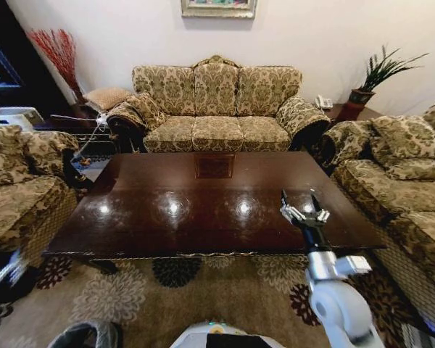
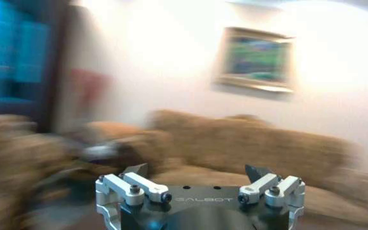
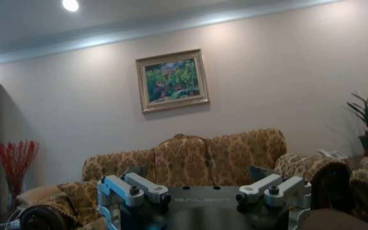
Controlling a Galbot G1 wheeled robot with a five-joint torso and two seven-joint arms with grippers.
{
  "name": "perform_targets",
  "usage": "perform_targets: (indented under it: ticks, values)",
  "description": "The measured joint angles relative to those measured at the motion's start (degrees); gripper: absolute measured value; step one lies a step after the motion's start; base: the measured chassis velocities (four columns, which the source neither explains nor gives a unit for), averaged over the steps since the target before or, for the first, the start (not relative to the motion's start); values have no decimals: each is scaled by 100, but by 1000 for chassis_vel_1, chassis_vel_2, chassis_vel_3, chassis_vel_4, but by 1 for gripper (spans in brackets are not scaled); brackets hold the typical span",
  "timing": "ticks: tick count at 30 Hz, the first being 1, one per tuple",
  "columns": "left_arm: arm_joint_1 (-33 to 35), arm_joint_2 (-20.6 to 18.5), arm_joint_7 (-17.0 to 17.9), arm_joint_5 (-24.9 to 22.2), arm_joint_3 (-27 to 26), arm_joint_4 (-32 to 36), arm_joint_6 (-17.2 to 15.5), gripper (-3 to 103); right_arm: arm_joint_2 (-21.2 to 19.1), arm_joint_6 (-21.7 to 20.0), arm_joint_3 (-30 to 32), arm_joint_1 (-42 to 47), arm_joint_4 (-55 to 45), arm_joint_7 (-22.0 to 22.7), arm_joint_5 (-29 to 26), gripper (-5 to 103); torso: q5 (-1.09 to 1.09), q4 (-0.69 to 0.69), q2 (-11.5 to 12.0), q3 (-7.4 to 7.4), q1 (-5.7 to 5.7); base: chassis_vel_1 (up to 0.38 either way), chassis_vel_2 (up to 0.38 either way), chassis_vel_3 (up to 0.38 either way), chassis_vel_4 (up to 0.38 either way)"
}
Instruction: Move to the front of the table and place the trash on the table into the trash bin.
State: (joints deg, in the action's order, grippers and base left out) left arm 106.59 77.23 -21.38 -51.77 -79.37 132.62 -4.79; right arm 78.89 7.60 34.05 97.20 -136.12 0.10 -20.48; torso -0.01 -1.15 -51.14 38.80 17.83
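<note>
The bench, dark glossy reddish-brown wood with a small square inlay near its far edge, lies straight ahead at 12 o'clock in the head view. The right end effector hovers over the bench's near right part, at about 2 o'clock from the robot, its fingers spread apart and pinching nothing. In the right wrist view the same end effector points level toward the sofa beyond the bench, under a framed painting. The left end effector is also spread and holds nothing. An armchair stands at 10 o'clock, another at 2 o'clock, with a potted plant behind it.
</note>
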Motion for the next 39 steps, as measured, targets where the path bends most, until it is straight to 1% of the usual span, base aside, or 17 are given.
perform_targets:
  ticks: [2, 3, 4, 6, 9, 10, 11, 12, 14, 15, 16, 17, 19, 25, 29, 32, 39]
  values:
    - [7, -197, -115, 245, 410, 475, -96, 100, 219, 161, -12, 317, -40, -152, 209, 100, 1, 1, 0, 0, 0, 0, 0, 0, 0]
    - [33, -269, -159, 398, 615, 593, -25, 100, 286, 200, -68, 412, -58, -193, 324, 100, 1, 1, 0, 0, 0, 0, 0, 0, 0]
    - [33, -269, -159, 398, 615, 593, -25, 100, 286, 200, -68, 412, -58, -193, 324, 100, 1, 1, 0, 0, 0, 0, 0, 0, 0]
    - [76, -348, -130, 634, 900, 675, 190, 100, 339, 223, -265, 497, -64, -186, 595, 100, 2, -2, 0, 0, 0, 0, 0, 0, 0]
    - [36, -412, -1, 867, 1122, 621, 311, 100, 384, 222, -443, 513, -67, -77, 793, 100, 1, -3, 0, 0, 0, 0, 0, 0, 0]
    - [18, -454, 105, 979, 1267, 554, 351, 100, 421, 203, -497, 526, -89, -40, 854, 100, 1, -3, 0, 0, 0, 0, 0, 0, 0]
    - [4, -533, 342, 1109, 1560, 456, 380, 100, 506, 114, -550, 552, -154, 2, 941, 100, 0, -2, 0, 0, 0, 0, 0, 0, 0]
    - [4, -533, 342, 1109, 1560, 456, 380, 100, 506, 114, -550, 552, -154, 2, 941, 100, 0, -2, 0, 0, 0, 0, 0, 0, 0]
    - [-19, -648, 992, 1263, 2201, 328, 396, 100, 565, -41, -612, 611, -233, 141, 1050, 100, 0, -1, 0, 0, 0, 0, 0, 0, 0]
    - [-51, -677, 1245, 1301, 2491, 280, 399, 100, 561, -113, -642, 637, -265, 239, 1091, 100, -1, -2, 0, 0, 0, 0, 0, 0, 0]
    - [-51, -677, 1245, 1301, 2491, 280, 399, 100, 561, -113, -642, 637, -265, 239, 1091, 100, -1, -2, 0, 0, 0, 0, 0, 0, 0]
    - [-86, -687, 1383, 1347, 2699, 238, 400, 100, 546, -163, -647, 650, -289, 291, 1108, 100, 0, -1, 0, 0, 0, 0, 0, 0, 0]
    - [-147, -679, 1486, 1512, 2973, 155, 402, 100, 496, -260, -608, 644, -324, 320, 1117, 100, 1, -1, 0, 0, 0, 0, 0, 0, 0]
    - [-256, -689, 1547, 1614, 3054, 130, 403, 100, 424, -476, -525, 562, -355, 311, 1088, 100, 1, -2, 0, 0, 0, 0, 0, 0, 0]
    - [-302, -767, 1716, 1643, 2825, 390, 272, 100, 358, -933, -494, 568, -485, 223, 1074, 100, 2, -2, 0, 0, 0, 0, 0, 0, 0]
    - [-318, -777, 1811, 1598, 2751, 515, 171, 100, 295, -1014, -467, 567, -475, 147, 1021, 100, 2, -2, 0, 0, 0, 0, 0, 0, 0]
    - [-270, -712, 1842, 1560, 2621, 629, 11, 100, 107, -1028, -481, 562, -410, 73, 886, 100, 2, -3, 0, 0, 0, 0, 0, 0, 0]
